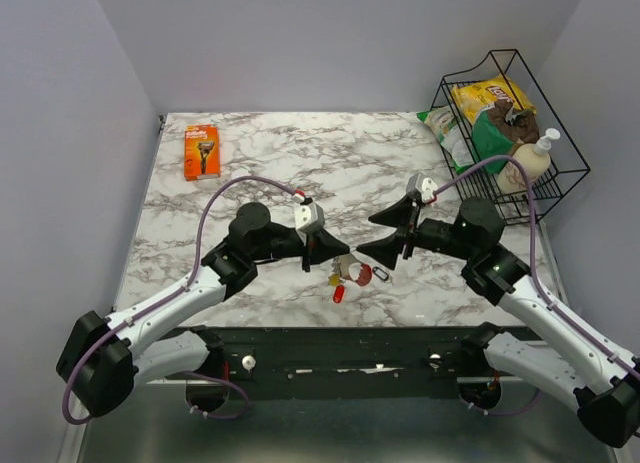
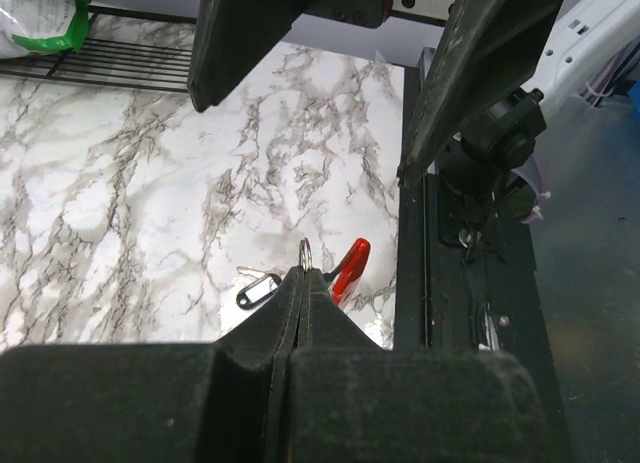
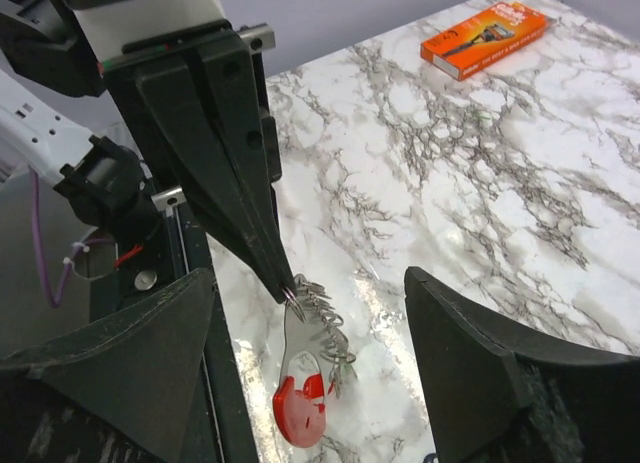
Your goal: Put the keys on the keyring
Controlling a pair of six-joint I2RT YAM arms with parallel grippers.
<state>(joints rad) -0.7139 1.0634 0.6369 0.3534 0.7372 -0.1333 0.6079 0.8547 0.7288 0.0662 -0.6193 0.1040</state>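
Observation:
My left gripper (image 1: pixel 345 251) is shut, its tips pinching the silvery split ring (image 2: pixel 304 251) of the keyring (image 1: pixel 350 271). In the right wrist view the keyring hangs from those tips (image 3: pixel 285 288), with the red tag (image 3: pixel 300 408) lowest, near the marble. The keys (image 1: pixel 381 274), with a small black oblong tag, lie on the table just right of the keyring; the left wrist view shows the keys (image 2: pixel 258 288) beside my shut fingers (image 2: pixel 250 353). My right gripper (image 1: pixel 375 235) is open, facing the keyring, and holds nothing. Its fingers (image 3: pixel 470 363) stand on either side of the hanging keyring without touching them.
An orange razor box (image 1: pixel 201 151) lies at the far left of the marble table (image 1: pixel 300 173). A black wire basket (image 1: pixel 490 55) at the far right holds snack bags and a lotion bottle (image 1: pixel 530 161). A black base rail (image 1: pixel 340 348) runs along the near edge.

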